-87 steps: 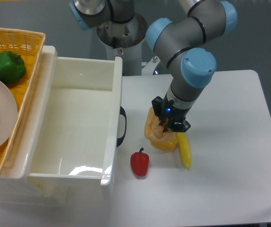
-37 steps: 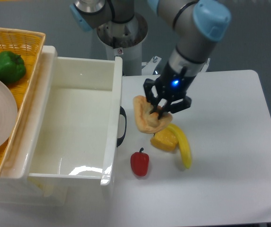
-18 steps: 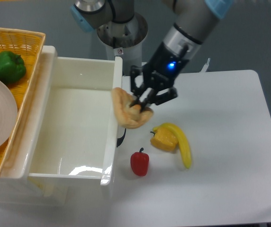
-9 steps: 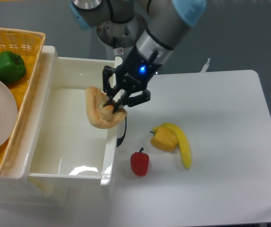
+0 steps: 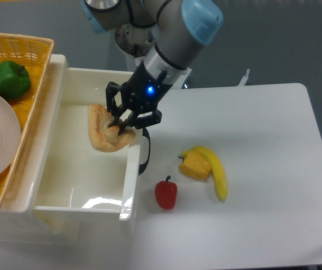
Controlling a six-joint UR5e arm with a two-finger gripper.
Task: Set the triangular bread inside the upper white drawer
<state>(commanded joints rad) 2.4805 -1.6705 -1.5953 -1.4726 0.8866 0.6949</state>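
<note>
Camera view, the only one: my gripper (image 5: 119,122) is clamped on the triangular bread (image 5: 104,134), holding it in the air above the right side of the upper white drawer (image 5: 54,112), just inside the front wall with the black handle (image 5: 146,152). A moment ago the bread hung over that wall; now it has crossed it, so I judge only lowering and letting go remain. On the table (image 5: 262,169) sit a yellow pepper (image 5: 195,166), banana (image 5: 216,171) and red pepper (image 5: 166,193), untouched
</note>
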